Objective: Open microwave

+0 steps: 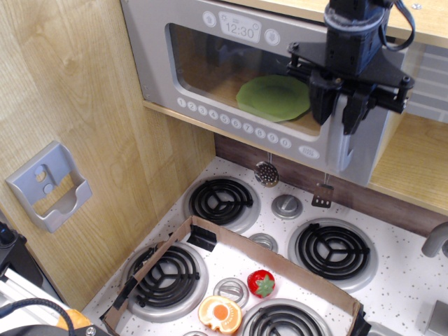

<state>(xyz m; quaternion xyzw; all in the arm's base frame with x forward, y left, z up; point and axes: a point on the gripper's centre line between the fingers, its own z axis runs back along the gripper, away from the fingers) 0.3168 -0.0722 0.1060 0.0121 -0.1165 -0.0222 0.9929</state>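
Observation:
The microwave [157, 63] sits in the wooden cabinet at the top, with a grey door, a clear window, a row of round number buttons [234, 123] and a 12:30 display [239, 29]. A green plate [273, 96] lies inside. The silver handle [341, 147] runs down the door's right side. My black gripper [339, 110] comes from above, and its fingers [323, 103] are closed around the upper part of the handle. The door's right edge stands slightly out from the cabinet.
Below is a toy stove with several coil burners [221, 199]. A cardboard tray [210, 234] on it holds a toy strawberry [261, 283] and an orange toy [220, 313]. A grey holder [50, 185] hangs on the left wall. A small ladle [267, 173] and spatula [322, 196] hang under the shelf.

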